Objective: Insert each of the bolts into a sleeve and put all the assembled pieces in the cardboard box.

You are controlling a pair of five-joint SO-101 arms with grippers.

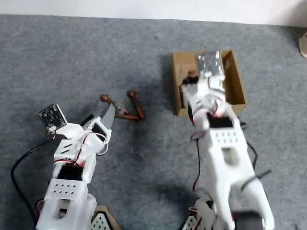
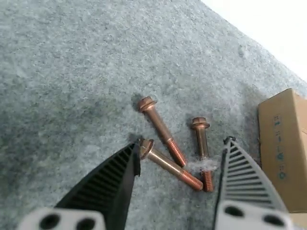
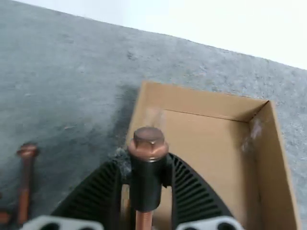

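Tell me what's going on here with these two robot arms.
The right pincer is shut on a black sleeve with a copper bolt already seated in it, holding the piece over the cardboard box, not yet released. The left pincer hangs open above three loose bolts lying on the grey mat, none of them sleeved.

High camera looks down from above; both wrist cameras sit low, close, facing forward, apparently sharing the cardboard box [image 1: 238,86]
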